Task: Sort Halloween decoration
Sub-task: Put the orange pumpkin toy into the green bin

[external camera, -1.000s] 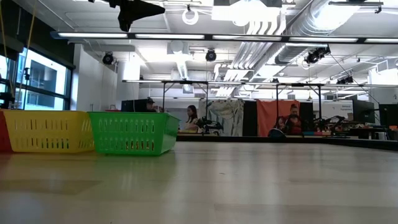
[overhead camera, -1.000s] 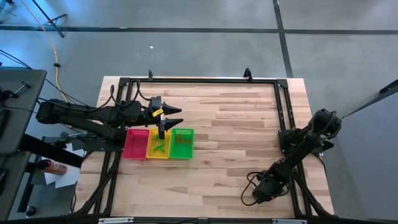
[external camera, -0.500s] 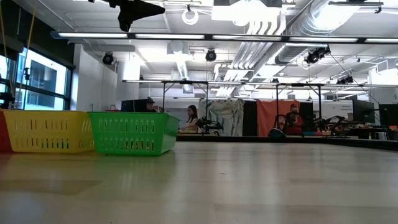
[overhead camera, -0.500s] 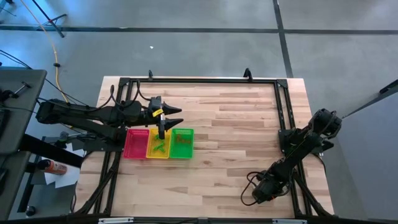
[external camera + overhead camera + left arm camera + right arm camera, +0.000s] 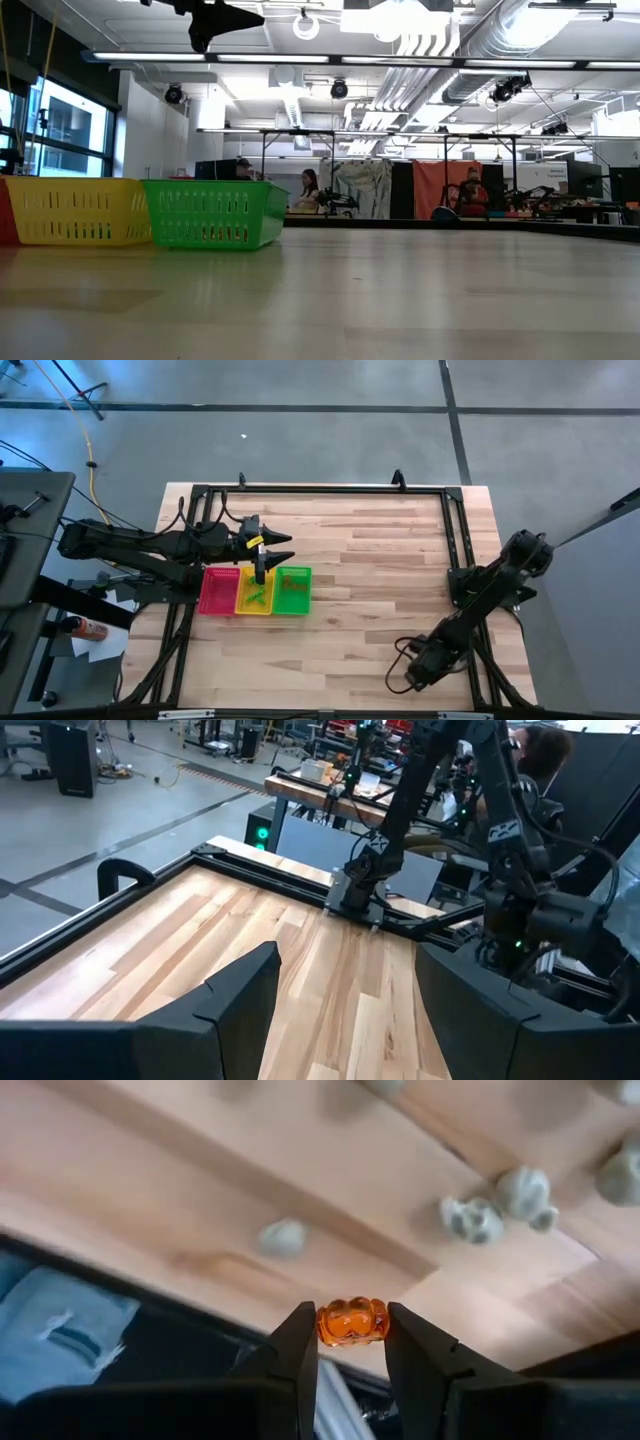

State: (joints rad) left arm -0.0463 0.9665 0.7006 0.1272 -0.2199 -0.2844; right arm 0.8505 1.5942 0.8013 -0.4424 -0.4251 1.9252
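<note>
A tiny orange pumpkin-shaped trinket (image 5: 352,1322) of the Halloween decoration sits between the fingers of my right gripper (image 5: 352,1342), which is over the table's near right corner (image 5: 418,672). Several pale grey trinkets (image 5: 470,1218) lie loose on the wood below it. My left gripper (image 5: 272,553) hangs open and empty above the row of trays, also seen from behind its own fingers (image 5: 345,1020). The yellow tray (image 5: 255,592) holds green pieces. The green tray (image 5: 293,590) holds orange ones. My right gripper pinches the orange trinket by its two opposite sides (image 5: 328,1323), between the free ends of its two fingers (image 5: 300,1342). The fingers slant down toward the table. The trinket is lifted clear of the wood.
A red tray (image 5: 220,590) stands left of the yellow one. In the low view the yellow (image 5: 75,210) and green (image 5: 215,213) trays stand at the left. A black frame (image 5: 455,530) borders the table. People and benches show in the room beyond.
My right arm has risen a little at the near right corner of the table. My left arm has kept still.
</note>
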